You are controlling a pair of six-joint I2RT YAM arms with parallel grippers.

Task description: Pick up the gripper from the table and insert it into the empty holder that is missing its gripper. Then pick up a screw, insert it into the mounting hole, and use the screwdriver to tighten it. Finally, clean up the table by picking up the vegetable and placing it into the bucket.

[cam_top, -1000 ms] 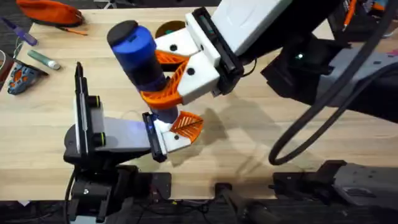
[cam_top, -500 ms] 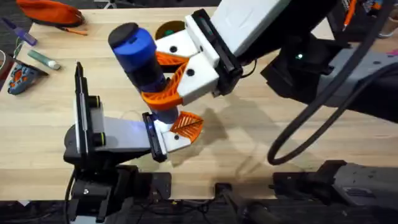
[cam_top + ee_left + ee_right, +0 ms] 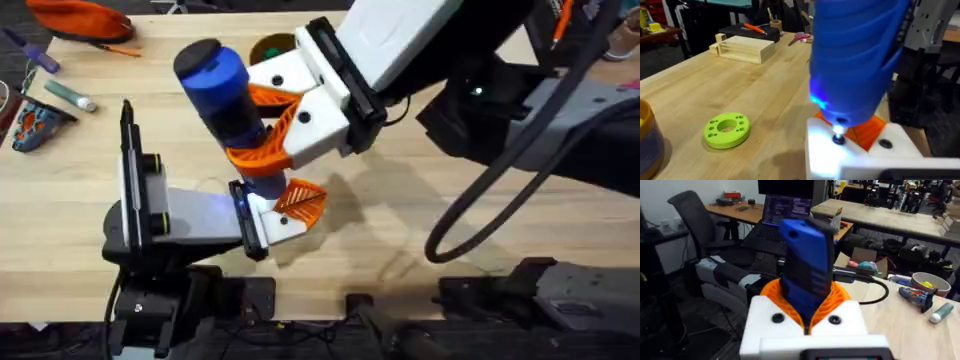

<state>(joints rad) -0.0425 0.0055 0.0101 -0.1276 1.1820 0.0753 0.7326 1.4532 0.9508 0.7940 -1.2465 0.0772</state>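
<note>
Tightening step: since a second ago the thick blue pen-shaped screwdriver has barely shifted. It stays upright over the left arm's jaw, so I judge the screw is still being driven.
Left gripper: lies low, centre-left in the overhead view; whether it is parted or closed cannot be told.
White wedge-shaped holder: the lit silver bit meets its mounting hole, with the small orange gripper block seated just behind.
Right gripper: orange ribbed pads clamped around the screwdriver's body.
Dark blue bucket with tan rim: upper centre, half hidden behind the right gripper; contents unclear.
</note>
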